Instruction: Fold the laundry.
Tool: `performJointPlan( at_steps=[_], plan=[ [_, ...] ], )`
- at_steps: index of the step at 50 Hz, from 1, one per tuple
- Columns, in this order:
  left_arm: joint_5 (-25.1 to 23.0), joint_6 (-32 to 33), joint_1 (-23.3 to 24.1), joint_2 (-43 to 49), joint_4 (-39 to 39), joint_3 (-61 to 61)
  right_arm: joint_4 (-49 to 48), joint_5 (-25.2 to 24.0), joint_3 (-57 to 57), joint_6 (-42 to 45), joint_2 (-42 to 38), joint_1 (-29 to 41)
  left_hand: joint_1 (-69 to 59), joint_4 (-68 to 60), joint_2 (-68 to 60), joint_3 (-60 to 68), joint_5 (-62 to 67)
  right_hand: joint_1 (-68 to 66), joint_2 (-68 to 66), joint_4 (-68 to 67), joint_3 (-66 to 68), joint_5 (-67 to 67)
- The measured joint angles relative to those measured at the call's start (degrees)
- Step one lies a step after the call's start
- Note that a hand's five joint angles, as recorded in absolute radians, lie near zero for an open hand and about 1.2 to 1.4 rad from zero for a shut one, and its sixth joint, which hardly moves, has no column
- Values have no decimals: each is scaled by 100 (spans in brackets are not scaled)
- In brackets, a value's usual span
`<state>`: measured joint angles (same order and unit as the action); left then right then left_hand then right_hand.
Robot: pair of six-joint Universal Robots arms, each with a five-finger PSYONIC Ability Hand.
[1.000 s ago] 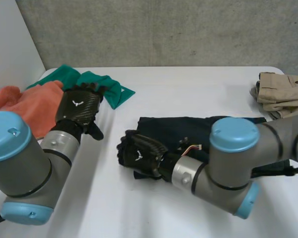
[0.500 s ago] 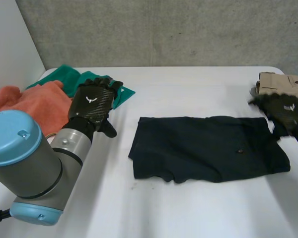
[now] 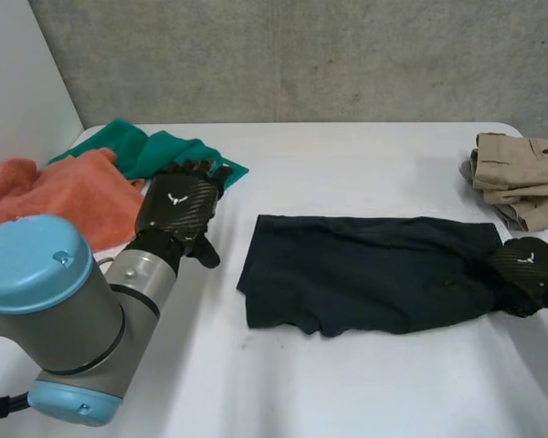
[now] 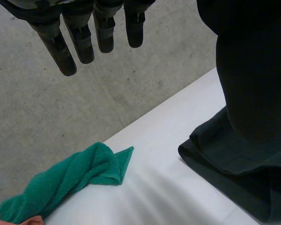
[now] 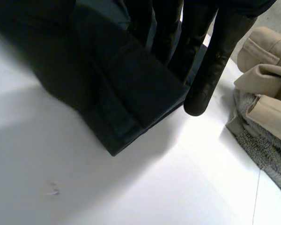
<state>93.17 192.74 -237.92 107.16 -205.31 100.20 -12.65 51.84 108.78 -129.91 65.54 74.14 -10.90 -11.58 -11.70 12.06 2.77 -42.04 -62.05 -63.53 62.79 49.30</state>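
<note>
A pair of dark navy shorts (image 3: 374,269) lies spread flat across the middle of the table. My right hand (image 3: 530,266) is at the right end of the shorts (image 5: 98,79). Its fingers are curled into the folded corner there, with the thumb (image 5: 215,51) against the hem. My left hand (image 3: 176,208) hovers above the table, to the left of the shorts (image 4: 243,173). Its fingers (image 4: 84,33) are straight and hold nothing.
A green towel (image 3: 164,151) and an orange towel (image 3: 64,192) lie bunched at the back left, just beyond my left hand. Beige trousers (image 3: 521,173) lie on a grey towel (image 5: 271,159) at the back right, close to my right hand.
My right arm has swung from the left end of the shorts to their right end, and the shorts now lie spread out. My left hand has drifted slightly right.
</note>
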Motion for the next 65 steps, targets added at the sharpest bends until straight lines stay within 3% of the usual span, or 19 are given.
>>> performJointPlan(
  at_steps=[11,21,26,31,35,38,40,41,43,44,45,49,50,52,54,56,61,65],
  plan=[
    [8,0,24,-61,0,38,-138,60,-239,121,314,431,0,0,0,0,0,-39,-495,-459,445,596],
    [41,2,-35,-205,8,142,-146,35,-1037,958,897,2342,0,0,0,0,0,-39,-522,-460,457,638],
    [44,0,-136,-347,9,238,-101,-21,-1500,1811,489,3499,0,0,0,0,0,-39,-550,-461,456,638],
    [42,-5,-228,-473,12,326,-31,-92,-1970,2465,-429,4578,0,0,0,0,0,-39,-550,-461,456,638],
    [39,-6,-283,-507,13,360,32,-126,-2232,2595,-978,4976,0,0,0,0,0,-39,-551,-461,456,638],
    [27,-4,-346,-512,10,369,59,-163,-2420,2529,-1264,5152,0,0,0,0,0,-110,447,492,-432,-149],
    [17,-3,-386,-511,3,361,56,-186,-2509,2366,-1321,5202,0,0,0,0,0,-33,1035,1103,-1042,-644],
    [12,0,-407,-509,-1,346,46,-196,-2567,2172,-1306,5220,0,0,0,0,0,558,1904,1959,-1969,-1453],
    [5,6,-431,-507,-12,288,7,-176,-2640,1639,-1148,5221,0,0,0,0,0,851,2262,2292,-2227,-1779],
    [2,11,-436,-505,-16,245,-20,-148,-2662,1334,-1040,5214,0,0,0,0,0,2494,4212,4337,-4259,-3842],
    [-1,15,-436,-503,-21,188,-56,-102,-2676,955,-903,5203,0,0,0,0,0,2881,4700,4802,-4727,-4309],
    [-1,24,-414,-476,-29,-162,-271,393,-2673,-896,-277,5064,0,0,0,0,0,3052,4966,5014,-5064,-4539],
    [-1,24,-414,-476,-29,-162,-271,393,-2673,-896,-277,5064,0,0,0,0,0,3052,4966,5014,-5064,-4539],
    [6,18,-374,-428,-18,-462,-380,967,-2630,-2102,61,4867,0,0,0,0,0,3052,4966,5015,-5064,-4539],
    [9,17,-356,-410,-14,-526,-383,1055,-2622,-2252,102,4834,0,0,0,0,0,3052,4966,5015,-5064,-4539],
    [0,6,-95,-164,80,-1019,-244,1895,-2546,-3356,441,4454,0,0,0,0,0,3052,4966,5015,-5064,-4540],
    [-97,-38,510,498,508,-1890,487,2703,-2578,-4054,662,3901,0,0,0,0,0,3052,4966,5015,-5064,-4539],
    [-165,-167,845,1178,1047,-2574,1085,2836,-2785,-4125,436,3726,0,0,0,0,0,3052,4966,5014,-5064,-4539]
  ],
)
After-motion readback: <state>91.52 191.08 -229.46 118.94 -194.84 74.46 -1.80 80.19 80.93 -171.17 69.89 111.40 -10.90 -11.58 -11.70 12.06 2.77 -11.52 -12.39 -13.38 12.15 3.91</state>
